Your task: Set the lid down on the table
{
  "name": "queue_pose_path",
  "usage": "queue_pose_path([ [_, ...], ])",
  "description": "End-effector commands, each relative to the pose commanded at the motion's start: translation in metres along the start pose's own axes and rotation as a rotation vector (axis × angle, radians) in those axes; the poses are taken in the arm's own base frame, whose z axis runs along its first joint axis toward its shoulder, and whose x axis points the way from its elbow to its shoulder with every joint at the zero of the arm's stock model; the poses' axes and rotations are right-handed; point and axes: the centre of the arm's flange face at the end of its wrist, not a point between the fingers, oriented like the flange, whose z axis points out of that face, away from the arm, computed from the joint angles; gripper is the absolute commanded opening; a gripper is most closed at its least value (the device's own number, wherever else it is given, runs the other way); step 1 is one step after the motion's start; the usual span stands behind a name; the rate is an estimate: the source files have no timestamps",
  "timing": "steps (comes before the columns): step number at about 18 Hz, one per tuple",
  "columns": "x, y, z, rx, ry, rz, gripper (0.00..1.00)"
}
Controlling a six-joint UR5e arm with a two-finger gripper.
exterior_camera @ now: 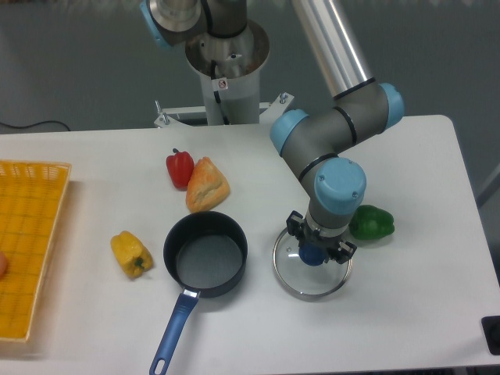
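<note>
1. You are looking down at the white worktop (pixel 406 312) from the fixed camera, and the arm is reaching in from the top toward the right half.
2. Your fingers (pixel 316 251) are closing around the blue knob of the lid (pixel 313 268), one on each side of it, so they are gripping the lid by its centre.
3. The lid is sitting right of the saucepan (pixel 205 254), apart from it, with its metal rim low over the worktop; you cannot tell from this view whether the rim is touching the surface.
4. The saucepan is standing uncovered near the middle, its blue handle pointing toward the front edge.
5. A green pepper (pixel 372 222) is lying just beside the lid, behind and to its right, partly hidden by the wrist.
6. A yellow pepper (pixel 131 253) is lying left of the saucepan, near it.
7. A red pepper (pixel 179 167) and a piece of bread (pixel 206 185) are lying behind the saucepan, touching each other.
8. A yellow woven tray (pixel 28 242) is sitting at the left edge, well apart from the lid.
</note>
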Motion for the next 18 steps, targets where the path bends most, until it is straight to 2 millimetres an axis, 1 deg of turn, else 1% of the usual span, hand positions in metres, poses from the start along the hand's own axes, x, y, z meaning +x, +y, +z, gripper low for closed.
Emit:
queue_pose_path([
  [4, 0.0013, 0.0000, 0.0039, -0.006, 0.004, 0.003, 0.49],
  [6, 0.0006, 0.0007, 0.0028, -0.004, 0.001, 0.001, 0.49],
  [8, 0.0008, -0.0002, 0.0056, -0.006, 0.004, 0.003, 0.52],
  [13, 0.0010, -0.0011, 0.0075, -0.008, 0.005, 0.004, 0.53],
  [14, 0.0010, -0.0011, 0.0075, -0.008, 0.005, 0.004, 0.55],
  [15, 0.0010, -0.0011, 0.0075, -0.008, 0.005, 0.006, 0.61],
  [17, 0.0006, -0.0013, 0.0092, -0.008, 0.005, 0.008, 0.79],
  [18, 0.0005, -0.0012, 0.0092, -0.009, 0.004, 0.006, 0.82],
])
